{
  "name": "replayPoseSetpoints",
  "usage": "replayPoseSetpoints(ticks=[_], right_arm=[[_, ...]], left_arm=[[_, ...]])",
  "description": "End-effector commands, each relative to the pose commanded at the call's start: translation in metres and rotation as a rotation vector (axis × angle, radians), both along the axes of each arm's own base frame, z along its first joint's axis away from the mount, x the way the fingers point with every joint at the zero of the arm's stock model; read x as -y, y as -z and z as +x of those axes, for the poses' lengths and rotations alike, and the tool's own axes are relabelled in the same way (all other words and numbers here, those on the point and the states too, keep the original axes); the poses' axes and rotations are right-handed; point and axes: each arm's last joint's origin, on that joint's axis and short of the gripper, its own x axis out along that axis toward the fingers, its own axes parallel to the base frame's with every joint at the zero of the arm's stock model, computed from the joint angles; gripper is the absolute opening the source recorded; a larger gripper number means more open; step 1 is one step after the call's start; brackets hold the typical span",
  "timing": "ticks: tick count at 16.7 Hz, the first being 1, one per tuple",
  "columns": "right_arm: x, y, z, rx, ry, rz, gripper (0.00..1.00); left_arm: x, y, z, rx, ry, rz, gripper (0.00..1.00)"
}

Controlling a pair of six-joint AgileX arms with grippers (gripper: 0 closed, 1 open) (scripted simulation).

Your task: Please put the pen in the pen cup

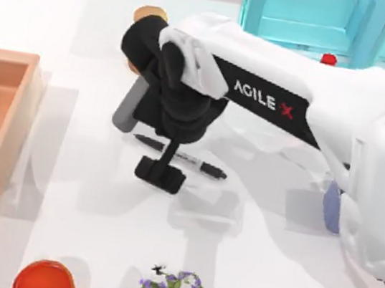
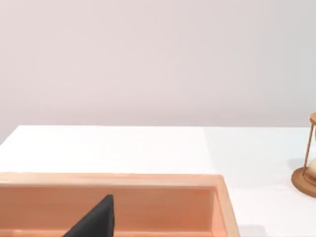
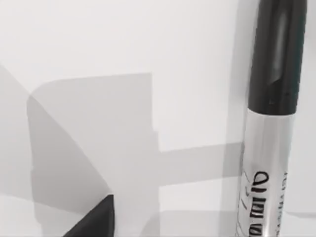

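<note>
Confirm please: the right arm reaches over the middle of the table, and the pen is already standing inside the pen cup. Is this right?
Not quite. The pen is not in the pen cup; it lies flat on the white table, as the top view shows, with the cup off toward the table's right. The rest holds: the right arm reaches over the middle, its tool down at the pen.
</note>
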Motion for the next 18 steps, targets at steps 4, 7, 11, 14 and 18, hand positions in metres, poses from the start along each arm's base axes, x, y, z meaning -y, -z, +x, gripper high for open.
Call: replayPoseSetpoints(ticks=[4,7,11,14,18], right_arm=[[0.0,0.0,0.0,0.0,0.0,0.0,0.62],[0.0,0.0,0.0,0.0,0.0,0.0,0.4],[0.0,0.0,0.0,0.0,0.0,0.0,0.1],[0.0,0.0,0.0,0.0,0.0,0.0,0.0],[0.0,0.0,0.0,0.0,0.0,0.0,0.0]], left_arm=[[0.0,0.0,0.0,0.0,0.0,0.0,1.0],[0.0,0.0,0.0,0.0,0.0,0.0,1.0],[0.0,0.0,0.0,0.0,0.0,0.0,1.0],[0.0,0.0,0.0,0.0,0.0,0.0,1.0],[0.0,0.0,0.0,0.0,0.0,0.0,1.0]])
